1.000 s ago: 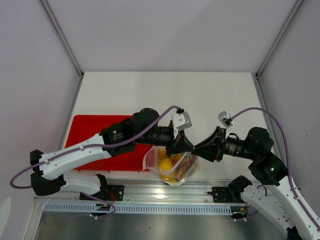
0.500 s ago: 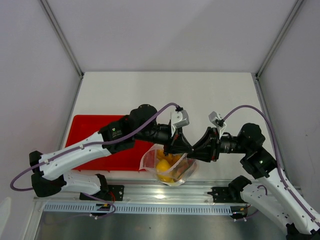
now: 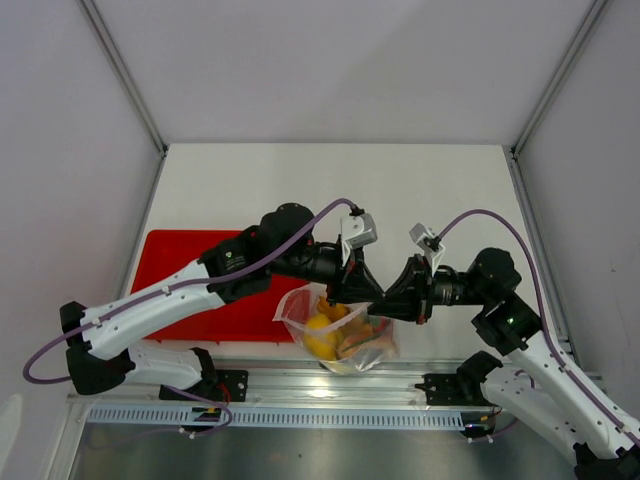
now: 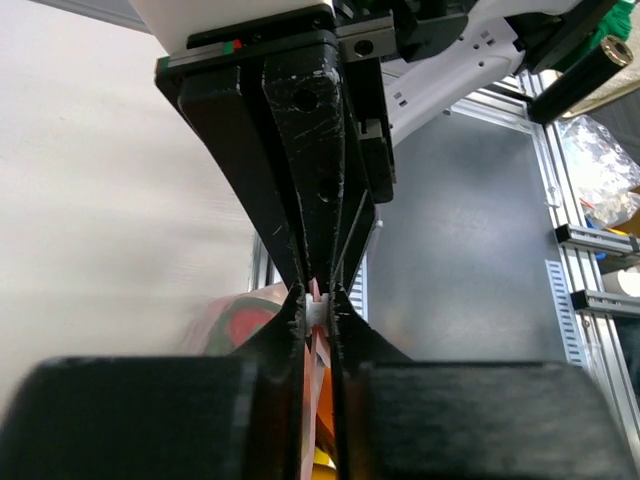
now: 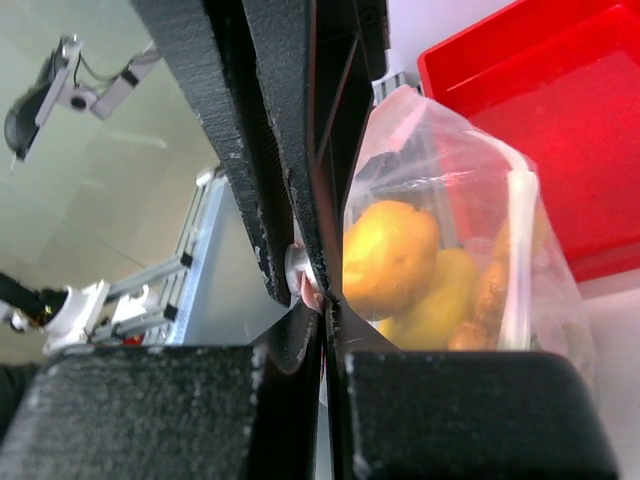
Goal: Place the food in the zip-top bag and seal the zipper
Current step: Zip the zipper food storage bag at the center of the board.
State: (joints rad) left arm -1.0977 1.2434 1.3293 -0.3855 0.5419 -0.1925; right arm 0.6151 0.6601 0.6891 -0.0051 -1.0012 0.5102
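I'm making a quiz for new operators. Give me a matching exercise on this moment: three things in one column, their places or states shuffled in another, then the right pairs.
Things
1. zip-top bag
2. red tray
3. yellow lemon

Places or states
A. flat on the table, to the left of the bag
B. inside clear plastic
C. pinched at its mouth by the left gripper and the right gripper

Pairs: 1-C, 2-A, 3-B.

Left gripper and right gripper block the zip-top bag mouth; red tray just left; far table open
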